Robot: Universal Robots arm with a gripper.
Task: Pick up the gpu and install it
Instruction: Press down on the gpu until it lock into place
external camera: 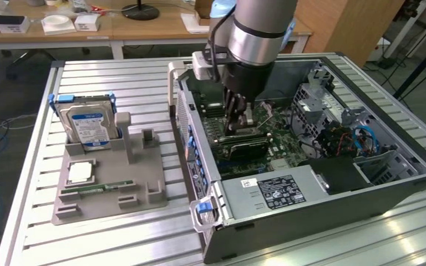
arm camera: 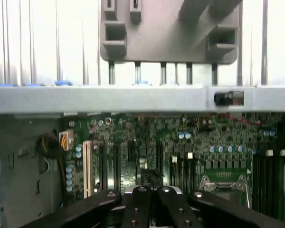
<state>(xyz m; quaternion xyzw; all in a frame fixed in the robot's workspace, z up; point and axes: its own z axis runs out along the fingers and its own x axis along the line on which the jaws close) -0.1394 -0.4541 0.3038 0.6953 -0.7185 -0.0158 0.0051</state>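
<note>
Gripper [arm camera: 152, 199]: black jointed metal fingers are converging to a closed point, reaching down inside the computer case [external camera: 412, 166]; whether they are pinching anything, I cannot tell.
Gpu [external camera: 244, 145]: dark card is standing upright on the green motherboard [external camera: 279, 147], directly beneath the fingertips.
Hard drive [external camera: 87, 124]: silver, blue-labelled, is standing upright in the grey holder [external camera: 109, 194] beside the case.

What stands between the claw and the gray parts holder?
The open computer case's side wall: the exterior view shows it between the claw and the holder; the wrist view shows it as a pale band.
</note>
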